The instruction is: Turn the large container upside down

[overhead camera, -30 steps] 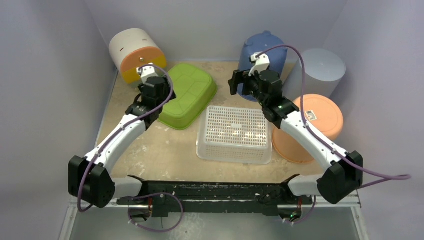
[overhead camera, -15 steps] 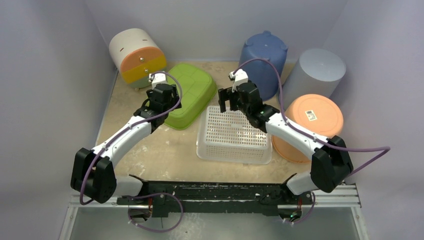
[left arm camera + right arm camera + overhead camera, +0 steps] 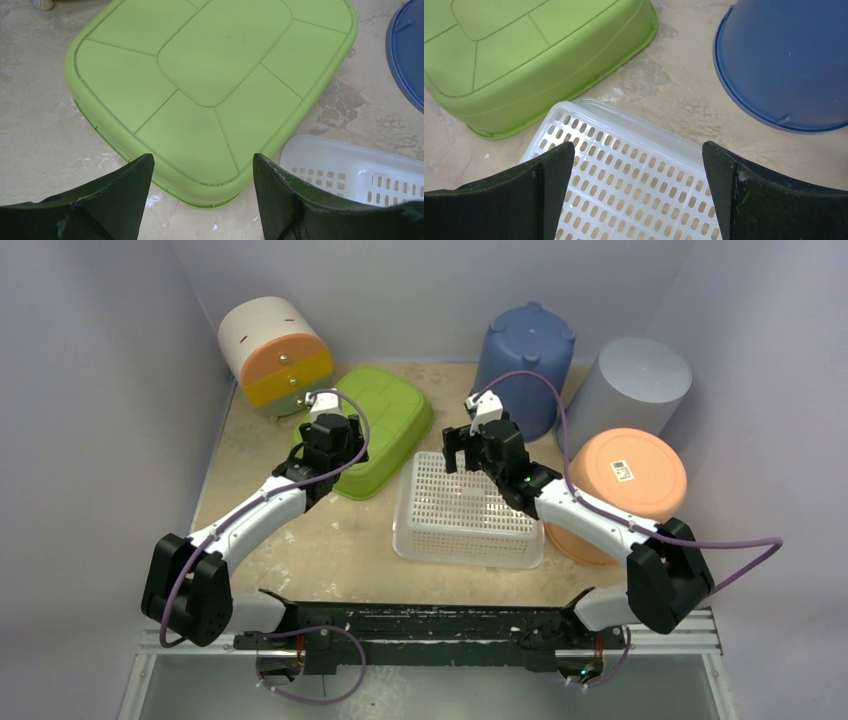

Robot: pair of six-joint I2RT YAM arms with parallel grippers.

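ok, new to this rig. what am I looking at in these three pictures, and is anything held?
Two robot arms are bolted at the near edge of a beige table, each ending in a two-finger gripper. The wide picture comes from a fixed camera above and behind them. The other two come from cameras on the wrists, looking past each arm's dark fingers. On the table stand a green plastic tub, bottom up, a white perforated plastic basket, a blue plastic bucket, a grey cylindrical bin, an orange round tub and a white rounded drawer unit with orange and yellow fronts. The left gripper is open over the green tub's edge; the right gripper is open above the basket's far edge. Neither holds anything.
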